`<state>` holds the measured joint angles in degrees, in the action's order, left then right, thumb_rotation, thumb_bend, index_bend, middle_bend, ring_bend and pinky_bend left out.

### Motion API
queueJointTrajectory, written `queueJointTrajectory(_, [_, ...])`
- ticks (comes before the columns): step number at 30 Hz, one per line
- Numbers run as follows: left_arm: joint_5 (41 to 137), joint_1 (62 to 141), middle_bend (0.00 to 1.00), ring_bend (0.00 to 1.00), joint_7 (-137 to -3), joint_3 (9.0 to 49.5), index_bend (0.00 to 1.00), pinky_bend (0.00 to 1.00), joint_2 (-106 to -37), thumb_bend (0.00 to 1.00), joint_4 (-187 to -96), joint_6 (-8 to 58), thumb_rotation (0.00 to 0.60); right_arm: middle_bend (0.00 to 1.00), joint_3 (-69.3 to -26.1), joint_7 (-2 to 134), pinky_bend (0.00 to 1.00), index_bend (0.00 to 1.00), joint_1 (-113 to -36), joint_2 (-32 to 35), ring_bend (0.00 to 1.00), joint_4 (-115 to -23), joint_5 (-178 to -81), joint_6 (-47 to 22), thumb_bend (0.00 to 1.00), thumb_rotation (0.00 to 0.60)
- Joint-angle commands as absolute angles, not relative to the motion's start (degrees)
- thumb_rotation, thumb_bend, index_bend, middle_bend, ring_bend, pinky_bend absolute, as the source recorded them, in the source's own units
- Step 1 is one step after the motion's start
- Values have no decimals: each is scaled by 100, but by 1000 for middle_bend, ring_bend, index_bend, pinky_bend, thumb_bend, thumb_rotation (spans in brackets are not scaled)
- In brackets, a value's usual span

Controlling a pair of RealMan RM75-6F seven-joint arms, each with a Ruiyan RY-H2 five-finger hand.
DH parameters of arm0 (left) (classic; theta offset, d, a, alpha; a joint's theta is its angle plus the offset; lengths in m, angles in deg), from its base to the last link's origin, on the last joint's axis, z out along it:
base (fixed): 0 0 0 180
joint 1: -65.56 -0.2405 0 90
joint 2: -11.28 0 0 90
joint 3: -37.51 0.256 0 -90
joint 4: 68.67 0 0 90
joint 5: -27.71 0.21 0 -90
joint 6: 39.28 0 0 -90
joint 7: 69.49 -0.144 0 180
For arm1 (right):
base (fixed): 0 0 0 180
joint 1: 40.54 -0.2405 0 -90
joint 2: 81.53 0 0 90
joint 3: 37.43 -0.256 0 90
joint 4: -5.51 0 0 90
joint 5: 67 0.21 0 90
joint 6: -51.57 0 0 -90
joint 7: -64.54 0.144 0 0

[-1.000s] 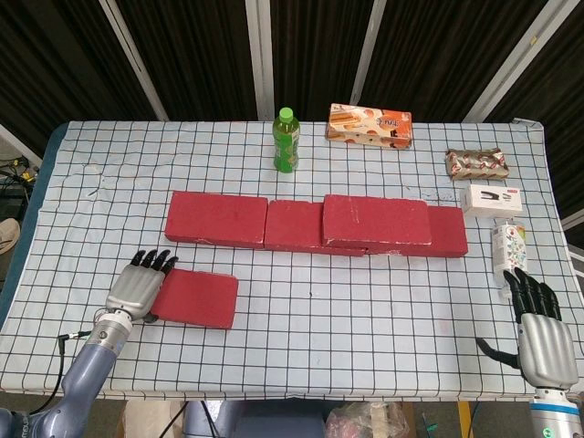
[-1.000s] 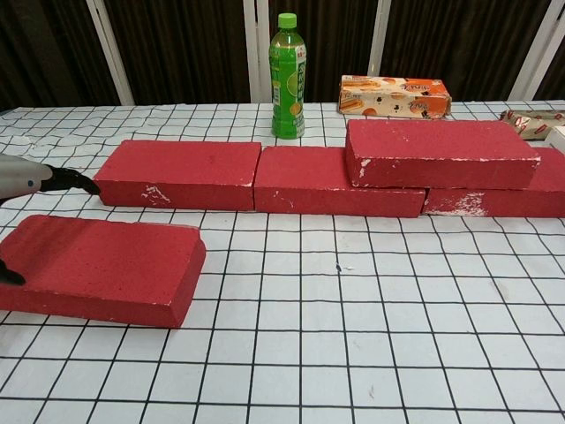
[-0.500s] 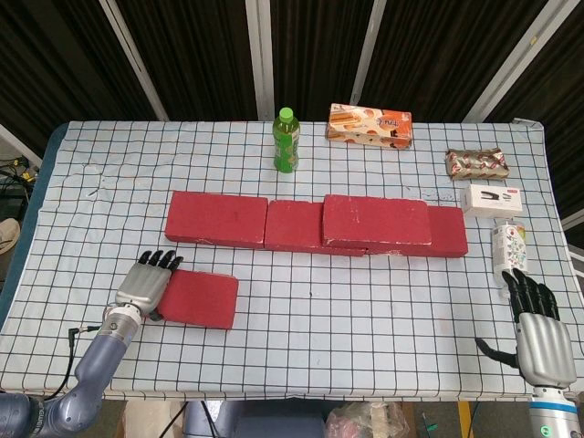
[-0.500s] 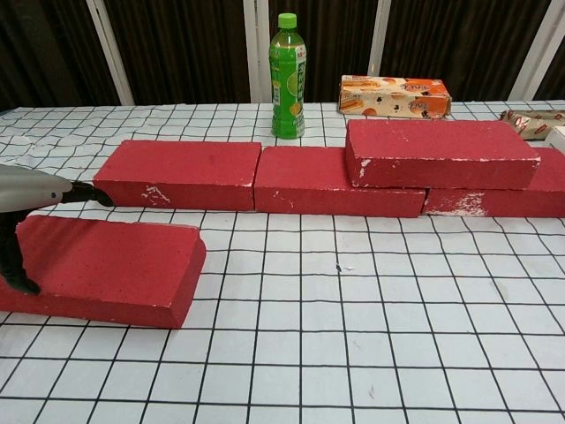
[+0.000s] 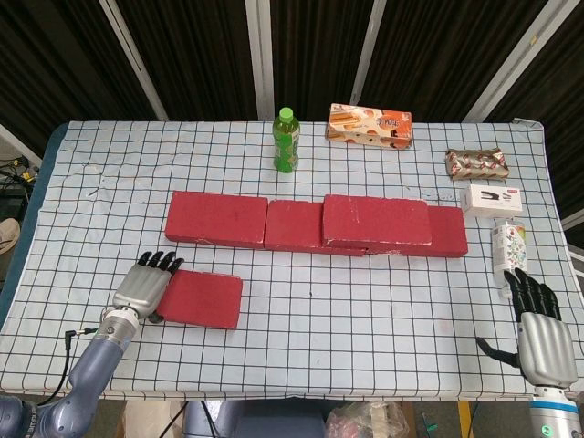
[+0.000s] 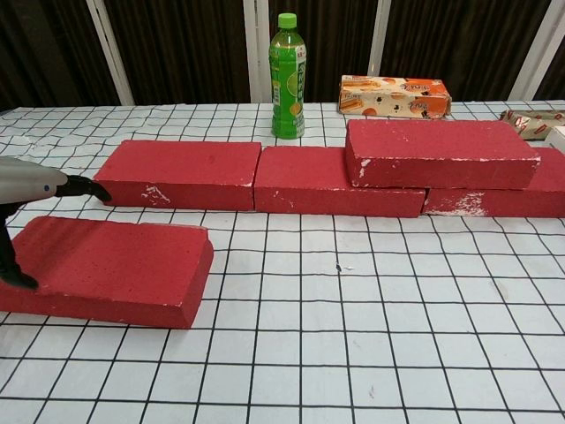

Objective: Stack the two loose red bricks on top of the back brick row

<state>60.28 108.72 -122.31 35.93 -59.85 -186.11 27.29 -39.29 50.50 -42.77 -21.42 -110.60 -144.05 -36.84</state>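
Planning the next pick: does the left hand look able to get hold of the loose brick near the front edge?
Probably yes: the left hand already sits against the loose brick at its left end, and nothing lies between them.

Your loose brick [image 6: 110,270] looks matt and grainy, a rough red surface like painted foam or stone. The stacked brick [image 6: 439,152] on the back brick row [image 5: 219,219] shows white chips along its edges where the red coat has flaked. Your left hand [image 5: 141,287] has a smooth silver shell of brushed metal look, with black fingers [image 5: 160,262]. The tablecloth [image 6: 371,344] is thin white gridded cloth, slightly wrinkled. The far green bottle [image 6: 287,78] is glossy clear plastic.
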Motion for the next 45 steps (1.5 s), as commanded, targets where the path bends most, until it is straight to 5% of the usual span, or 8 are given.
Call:
queueJointTrajectory(1, [6041, 10885, 0, 0, -12149, 3615, 9, 29, -5959, 0, -18637, 2735, 600, 0, -3934, 5047, 0, 1, -4268, -2146, 0, -11068, -14401, -3675, 154, 600])
queueJointTrajectory(39, [6025, 11173, 0, 0, -11695, 3965, 20, 75, -6313, 0, -18046, 2407, 600, 0, -4050, 5069, 0, 1, -4215, -2176, 0, -11128, -14292, -3498, 154, 600])
queueJointTrajectory(45, [6077, 11180, 105, 49, -11747, 4000, 49, 145, -6416, 0, -17935, 2550, 600, 0, -4057, 5086, 0, 1, -4237, -2170, 0, -11121, -14265, -3419, 155, 600])
